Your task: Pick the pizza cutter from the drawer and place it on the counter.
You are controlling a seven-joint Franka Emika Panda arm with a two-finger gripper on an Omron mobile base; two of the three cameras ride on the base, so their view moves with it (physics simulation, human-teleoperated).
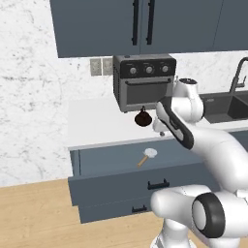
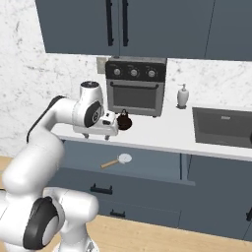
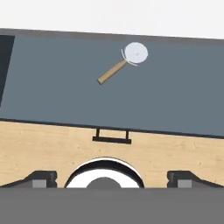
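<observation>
The drawer [image 1: 116,162] is standing pulled out below the counter [image 1: 97,126], and the pizza cutter [image 1: 147,156] is lying flat on its smooth blue-grey floor, wheel toward the counter side and handle angling out toward the drawer front. The hand view is looking straight down into the drawer [image 3: 52,87] and is giving the clearest outline of the pizza cutter [image 3: 124,62]: a round silver-white disc on a short, light wooden stick. That view is also showing the black bar handle [image 3: 112,139] on the drawer front against pale wood-grain floor [image 3: 43,148]. The gripper [image 3: 112,178] is hanging above the drawer with its two dark fingertips [image 3: 41,178] spread wide apart and nothing between them. The right base view is showing the hand [image 2: 101,125] level with the counter edge, above the pizza cutter [image 2: 118,161] and well clear of it. The base views are adding what the hand view is missing: a boxy dark grey toaster oven [image 2: 136,84] with three knobs, a dark brown bulbous object [image 2: 124,120] with a stem sitting in front of it, a white soap bottle [image 2: 183,96], and a dark sink [image 2: 224,125] set into the white slab.
</observation>
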